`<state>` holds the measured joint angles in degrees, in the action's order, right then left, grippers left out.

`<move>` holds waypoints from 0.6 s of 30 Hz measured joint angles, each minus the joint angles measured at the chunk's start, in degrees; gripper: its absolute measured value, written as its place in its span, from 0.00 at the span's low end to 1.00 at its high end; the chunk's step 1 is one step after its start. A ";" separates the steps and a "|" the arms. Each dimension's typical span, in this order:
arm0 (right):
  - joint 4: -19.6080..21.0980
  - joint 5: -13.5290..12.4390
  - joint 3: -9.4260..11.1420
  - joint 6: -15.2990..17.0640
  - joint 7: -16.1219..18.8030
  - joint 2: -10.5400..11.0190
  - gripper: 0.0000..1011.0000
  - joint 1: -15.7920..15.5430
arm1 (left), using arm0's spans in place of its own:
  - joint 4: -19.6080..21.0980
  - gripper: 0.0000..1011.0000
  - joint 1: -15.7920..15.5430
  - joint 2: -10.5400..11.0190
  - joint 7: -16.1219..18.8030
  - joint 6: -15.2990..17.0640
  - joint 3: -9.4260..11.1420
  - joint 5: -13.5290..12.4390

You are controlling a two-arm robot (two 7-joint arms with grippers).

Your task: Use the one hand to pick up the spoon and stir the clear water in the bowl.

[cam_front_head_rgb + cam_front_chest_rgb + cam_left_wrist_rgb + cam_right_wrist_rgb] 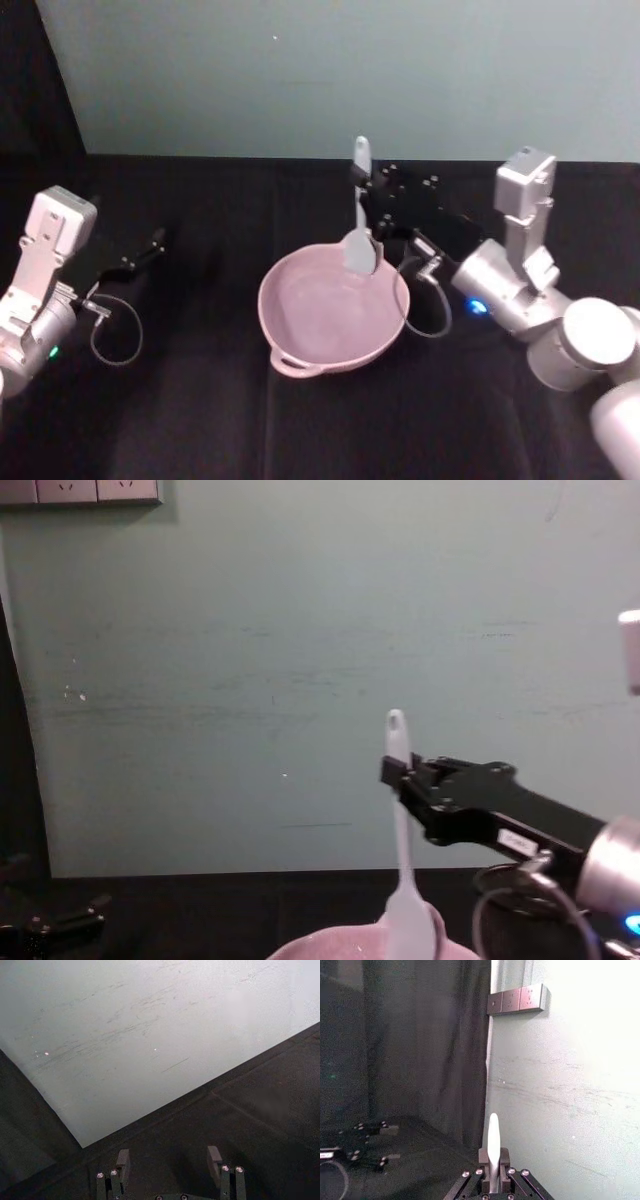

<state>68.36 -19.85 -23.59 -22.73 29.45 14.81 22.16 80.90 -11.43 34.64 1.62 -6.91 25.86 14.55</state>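
Head view: right tool pinches spoon over bowl; left wrist: left tool spread.

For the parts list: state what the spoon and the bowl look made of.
The spoon, held in the right gripper: probably plastic, white and matte, slim and moulded with a hole at the handle tip. The bowl: pale pink and glossy, with light sheen along its rim; glazed ceramic or hard plastic, the look leaves it open.

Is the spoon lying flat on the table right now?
No, the right claw holds the spoon upright by its handle, head down at the pink bowl.
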 joint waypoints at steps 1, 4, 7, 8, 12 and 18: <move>1.70 -0.41 0.46 0.92 0.55 1.00 0.12 -0.95 | 0.00 1.00 0.00 0.00 0.00 0.00 0.00 0.00; 6.41 -1.83 1.12 3.01 2.44 3.28 0.11 -3.83 | 0.00 1.00 0.00 0.00 0.00 0.00 0.00 0.00; 11.31 -3.71 1.11 5.55 4.65 5.48 0.11 -7.00 | 0.00 1.00 0.00 0.00 0.00 0.00 0.00 0.00; 12.15 -4.14 1.02 6.06 5.10 5.84 0.11 -7.56 | 0.00 1.00 0.00 0.00 0.00 0.00 0.01 0.00; 15.24 -6.49 -0.28 9.19 7.27 7.09 0.11 -9.72 | 0.00 1.00 0.00 0.00 0.00 0.00 0.00 0.00; 14.55 -8.58 -3.25 12.24 8.53 5.75 0.11 -8.75 | 0.00 1.00 0.00 0.00 0.00 0.00 0.00 0.00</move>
<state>82.91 -28.43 -26.83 -10.49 37.99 20.56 13.42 80.90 -11.43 34.65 1.62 -6.91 25.86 14.55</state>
